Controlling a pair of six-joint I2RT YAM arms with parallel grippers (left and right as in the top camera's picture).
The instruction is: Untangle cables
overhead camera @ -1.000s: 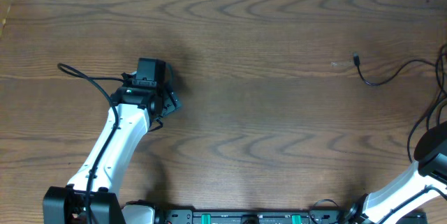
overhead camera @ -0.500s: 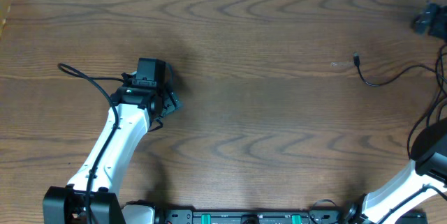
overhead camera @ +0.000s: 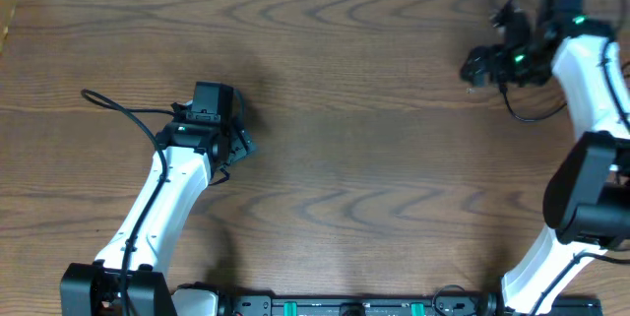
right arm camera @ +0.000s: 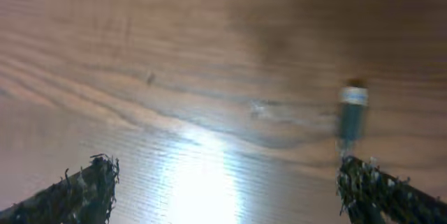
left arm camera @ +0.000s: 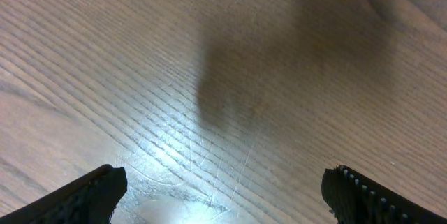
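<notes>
While the left arm [overhead camera: 148, 208] is reaching up from the near-left corner of the counter [overhead camera: 345, 158], the left claw [left arm camera: 223, 199] is hovering low over bare wood, its jaws spread wide and gripping nothing. In the left wrist view only the two dark fingertips [left arm camera: 94, 192] are showing at the bottom corners, with wood grain and a soft shadow between them. A thicker black lead [overhead camera: 118, 107] is looping out to the left of that arm; it is the arm's own wiring, not part of the job. This claw is probably waiting, parked well apart from the work.

The middle of the counter is showing nothing but wood.

At the far right, the right arm [overhead camera: 591, 80] is bending over the top-right corner, and the right claw [overhead camera: 477, 65] is pointing left, jaws wide apart and holding nothing. Just beside and below it, the thin black cable [overhead camera: 536, 117] is lying in a shallow curve that is running under the arm toward the right edge. The right wrist view is blurred, but the cable's small plug [right arm camera: 351, 116] is showing just above the right-hand fingertip [right arm camera: 377, 189], not between the jaws. The claw seems to be lining up on this free end, a sensible place to take hold. No white or grey cable can be made out with confidence.
</notes>
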